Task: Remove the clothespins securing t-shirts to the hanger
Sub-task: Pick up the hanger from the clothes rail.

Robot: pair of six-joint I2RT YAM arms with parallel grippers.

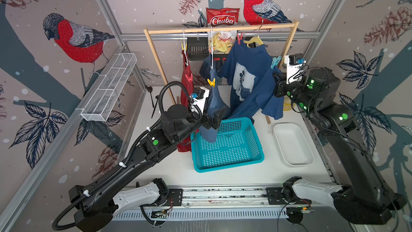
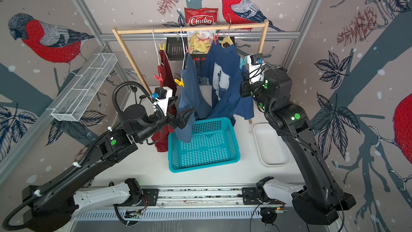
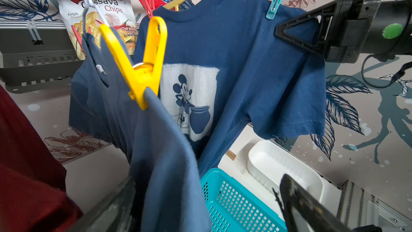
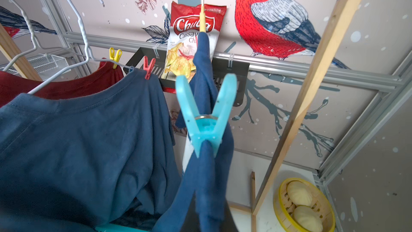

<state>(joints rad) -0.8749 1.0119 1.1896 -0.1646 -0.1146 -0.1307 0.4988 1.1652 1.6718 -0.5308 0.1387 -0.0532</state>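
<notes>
Two black arms (image 1: 124, 170) with white base links (image 1: 133, 195), green dots (image 1: 155, 142), ribbed black hose (image 1: 165, 90).

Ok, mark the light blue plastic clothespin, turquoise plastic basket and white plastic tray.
light blue plastic clothespin (image 4: 206, 128): right wrist view, spring hub.
turquoise plastic basket (image 1: 223, 167): a top view, front wall.
white plastic tray (image 1: 292, 143): a top view, bare floor.

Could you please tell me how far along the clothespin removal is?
Done: nothing visible; the white tray holds no pins. In hand: right tool shut on the navy t-shirt near its light blue clothespin; left tool open around the blue t-shirt. Left: all six clothespins clipped.
</notes>
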